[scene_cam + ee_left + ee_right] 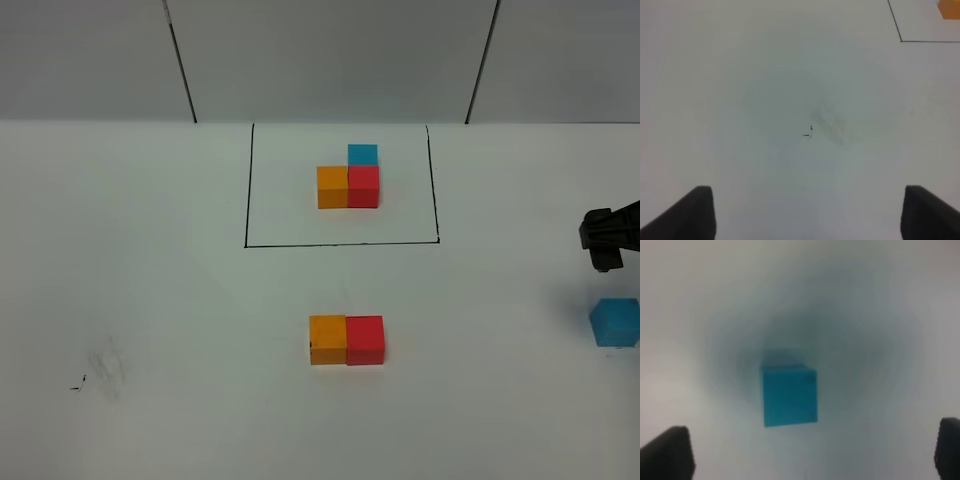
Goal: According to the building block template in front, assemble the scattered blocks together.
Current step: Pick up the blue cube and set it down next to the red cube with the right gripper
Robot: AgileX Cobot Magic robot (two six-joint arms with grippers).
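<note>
The template [246, 190] is a black-lined square at the back centre with an orange, a red and a blue cube in an L [349, 180]. In front of it the loose orange cube [328, 339] and loose red cube [365, 340] sit side by side, touching. The loose light blue cube [614, 322] lies at the far right edge. My right gripper [606, 236] hangs just behind that cube; the right wrist view shows the cube [790, 395] between wide-apart fingers [667, 450]. My left gripper [805, 215] is open over bare table, out of the high view.
A small dark scuff mark [100, 370] marks the white table at the front left; it also shows in the left wrist view [810, 132]. A corner of the template outline [901, 35] and a bit of orange cube [950, 9] show in the left wrist view.
</note>
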